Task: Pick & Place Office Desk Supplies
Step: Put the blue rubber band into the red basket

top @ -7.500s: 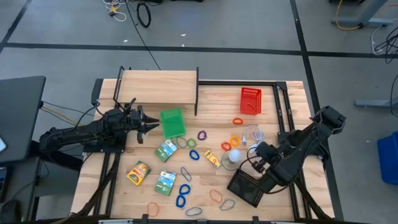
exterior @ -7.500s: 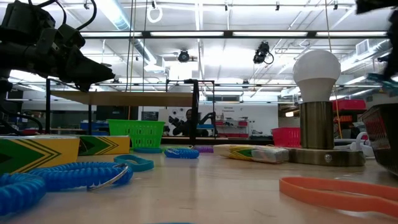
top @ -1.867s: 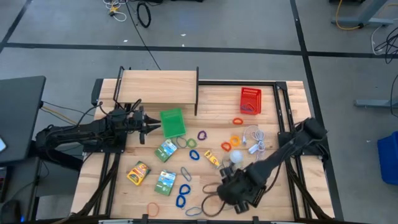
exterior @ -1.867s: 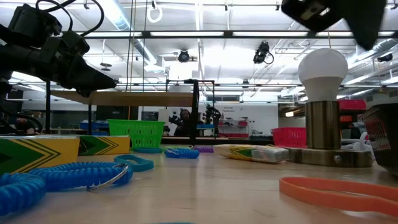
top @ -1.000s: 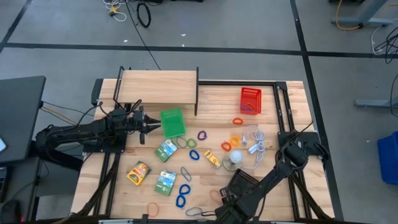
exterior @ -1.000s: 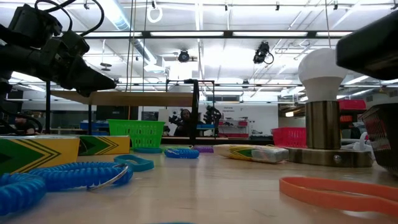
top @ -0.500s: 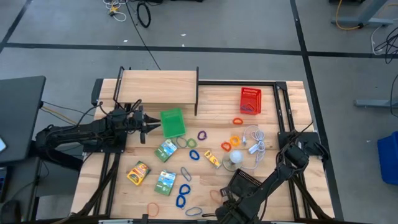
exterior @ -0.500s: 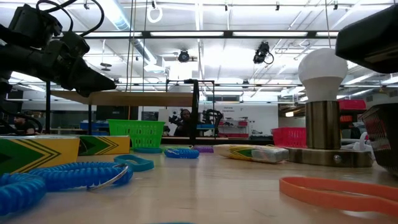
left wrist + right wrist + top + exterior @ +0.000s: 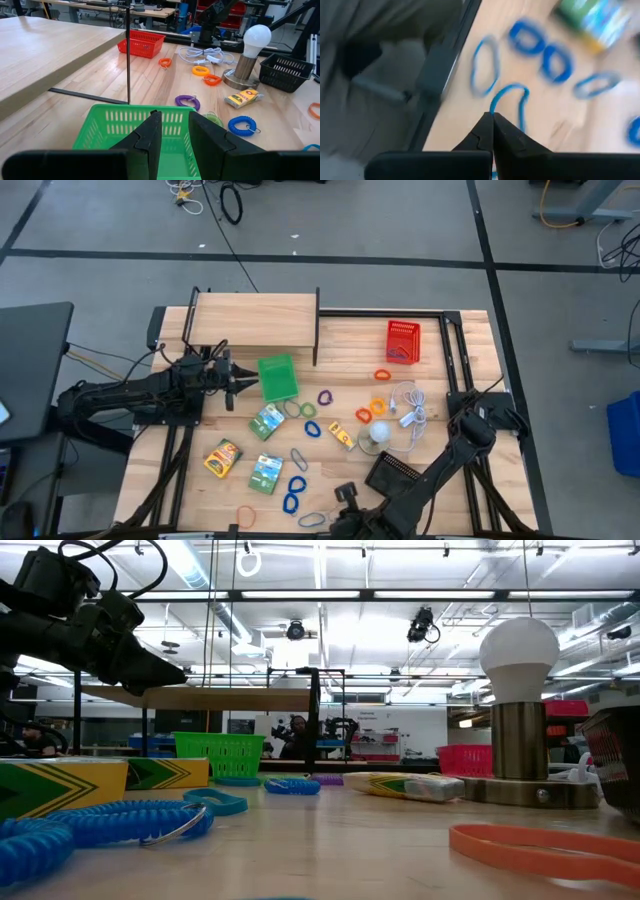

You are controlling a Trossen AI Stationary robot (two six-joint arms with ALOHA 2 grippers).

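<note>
My view: a workshop hall around a pale wooden table (image 9: 440, 330).

Below me I see a grey concrete floor (image 9: 380, 220) crossed by dark tape lines (image 9: 300, 258), with loose cables (image 9: 232, 202) lying on it and a blue bin (image 9: 625, 430) at the right edge. Looking level across the room, I see long ceiling lights (image 9: 250, 595), hanging fixtures and workbenches (image 9: 350, 755) along the far wall.

No text, label, brand, number or sign can be read in any view. The printed packets (image 9: 266, 421) on the desk (image 9: 450, 340) show coloured patterns and pictures; any lettering on them is too small to tell.
</note>
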